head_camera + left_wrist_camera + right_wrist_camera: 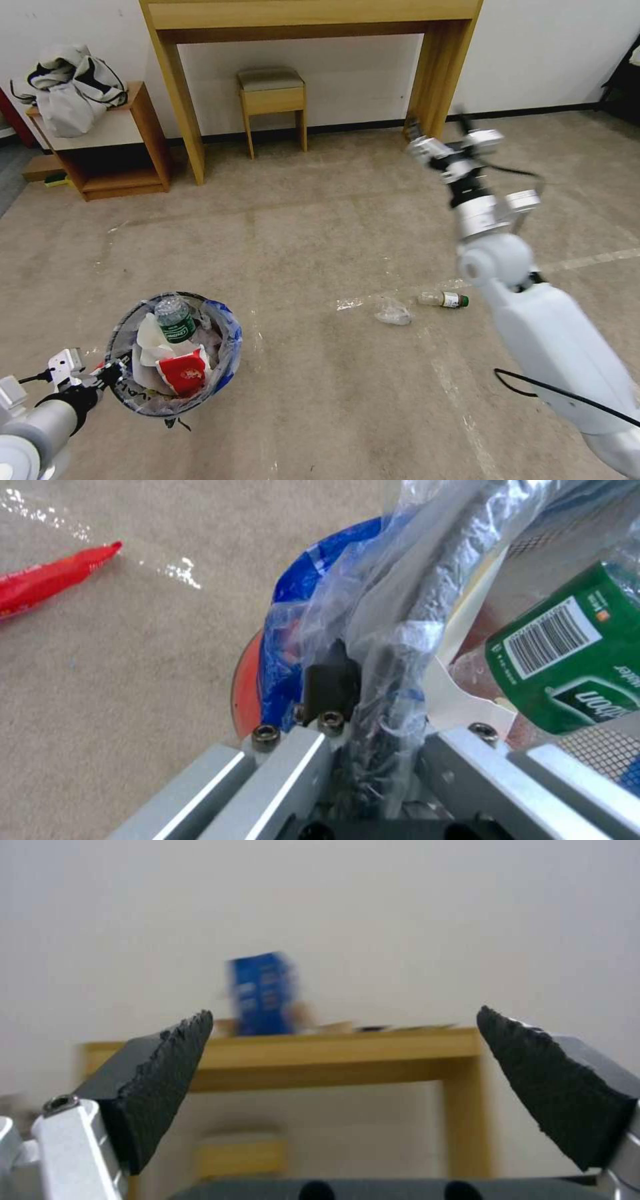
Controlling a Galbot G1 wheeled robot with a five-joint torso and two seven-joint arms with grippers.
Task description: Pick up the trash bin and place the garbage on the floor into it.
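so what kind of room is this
Probably a plain indoor room set up for testing: bare concrete-like floor, a wooden table and stool against a white wall, a low shelf holding a bag.

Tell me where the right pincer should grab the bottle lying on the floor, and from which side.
Grip the bottle across its clear middle, coming from above. It lies flat on the floor with its green cap end toward the right arm, so its narrow round body fits between the open right pincer. Stay off the crumpled plastic beside it.
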